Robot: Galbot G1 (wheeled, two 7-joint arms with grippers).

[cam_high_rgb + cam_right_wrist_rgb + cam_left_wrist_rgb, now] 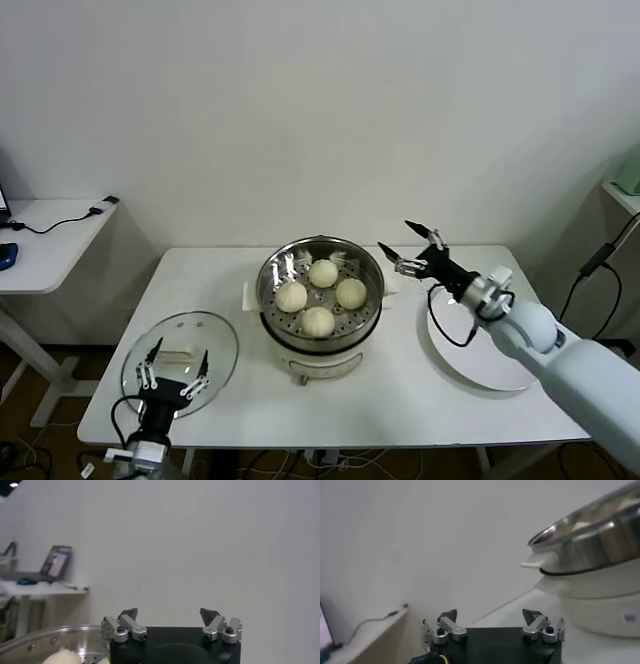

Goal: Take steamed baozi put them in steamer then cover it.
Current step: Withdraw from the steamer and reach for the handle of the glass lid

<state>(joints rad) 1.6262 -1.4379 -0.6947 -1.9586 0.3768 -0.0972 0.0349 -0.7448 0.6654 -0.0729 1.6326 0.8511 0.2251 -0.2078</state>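
Four cream-white dough baozi (321, 295) sit inside the shiny steel steamer basket (368, 303). The right gripper (407, 246), jaws spread, hangs at its two o'clock. The left gripper (173, 372), jaws spread, hovers over the clear glass cover (222, 345) at eight o'clock, apparently ready to lift it.

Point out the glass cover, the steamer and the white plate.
cover (190, 338), head view, on the glass by its white handle.
steamer (268, 272), head view, on its left steel rim.
plate (480, 362), head view, on its bare middle.
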